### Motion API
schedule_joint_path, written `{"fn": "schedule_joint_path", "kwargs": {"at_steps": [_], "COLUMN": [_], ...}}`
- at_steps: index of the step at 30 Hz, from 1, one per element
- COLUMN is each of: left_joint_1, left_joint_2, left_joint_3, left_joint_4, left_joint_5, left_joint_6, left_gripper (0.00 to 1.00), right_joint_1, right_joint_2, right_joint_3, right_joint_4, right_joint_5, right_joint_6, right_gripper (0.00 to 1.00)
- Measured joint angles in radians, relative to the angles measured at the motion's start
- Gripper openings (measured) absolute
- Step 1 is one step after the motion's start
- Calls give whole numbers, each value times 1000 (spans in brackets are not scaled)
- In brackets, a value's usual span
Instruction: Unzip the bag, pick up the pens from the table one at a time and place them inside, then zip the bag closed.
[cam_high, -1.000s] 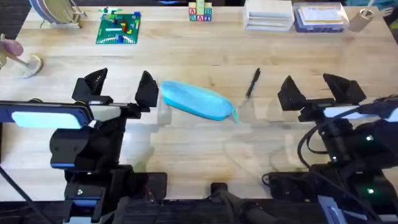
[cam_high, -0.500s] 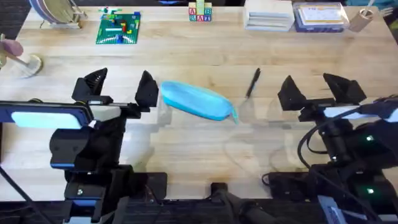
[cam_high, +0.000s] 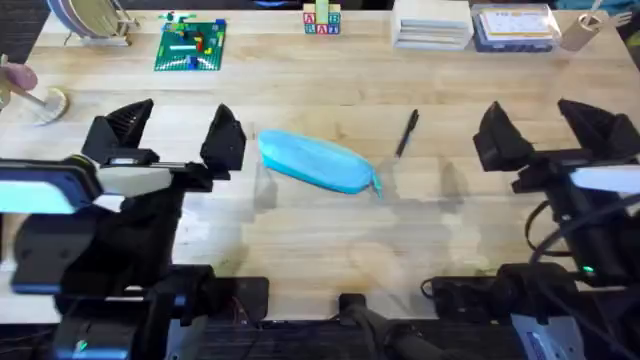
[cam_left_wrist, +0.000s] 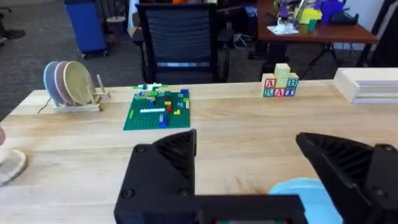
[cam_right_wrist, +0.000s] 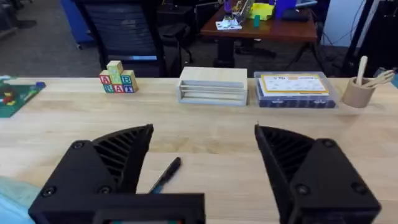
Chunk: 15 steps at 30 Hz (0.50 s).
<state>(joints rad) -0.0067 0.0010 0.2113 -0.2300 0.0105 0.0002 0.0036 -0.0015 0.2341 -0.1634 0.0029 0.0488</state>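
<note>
Your light-blue pencil pouch (cam_high: 318, 162) lies on the wooden table (cam_high: 320, 230) near the middle, slanting from far left to near right, with a small pull tab at its near-right end; you can't tell from these views if the zipper is open or closed. One black pen (cam_high: 406, 132) lies on the table just right of the pouch and a bit farther back, apart from it, angled slightly. Your left gripper (cam_high: 170, 135) hangs just left of the pouch, jaws spread wide, holding nothing; its right finger sits close to the pouch's far-left end. In the left wrist view the pouch's blue edge (cam_left_wrist: 305, 193) shows beside that finger. Your right gripper (cam_high: 548, 130) is well to the right of the pen, jaws also spread wide and empty. In the right wrist view the pen (cam_right_wrist: 165, 175) lies between the fingers and beyond them, on bare wood. Along the far edge you have a green brick baseplate (cam_high: 190, 45), a dish rack with plates (cam_high: 88, 20), alphabet blocks (cam_high: 321, 20), a white tray box (cam_high: 432, 24), a clear lidded case (cam_high: 516, 28) and a cup of wooden sticks (cam_high: 582, 30).
</note>
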Motion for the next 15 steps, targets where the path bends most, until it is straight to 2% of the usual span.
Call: {"fn": "schedule_joint_path", "kwargs": {"at_steps": [7,11,15], "left_joint_1": [0,0,0], "left_joint_2": [54,130,232], "left_joint_3": [166,266,377], "left_joint_4": [-175,-247,-335], "left_joint_5": [-3,-4,-5], "left_joint_6": [1,3,4], "left_gripper": [994,994,994], "right_joint_1": [0,0,0], "right_joint_2": [1,23,97], "right_joint_3": [132,210,296], "right_joint_4": [-154,-222,-305], "right_joint_5": [0,0,0], "right_joint_6": [4,4,4], "right_gripper": [997,998,996]}}
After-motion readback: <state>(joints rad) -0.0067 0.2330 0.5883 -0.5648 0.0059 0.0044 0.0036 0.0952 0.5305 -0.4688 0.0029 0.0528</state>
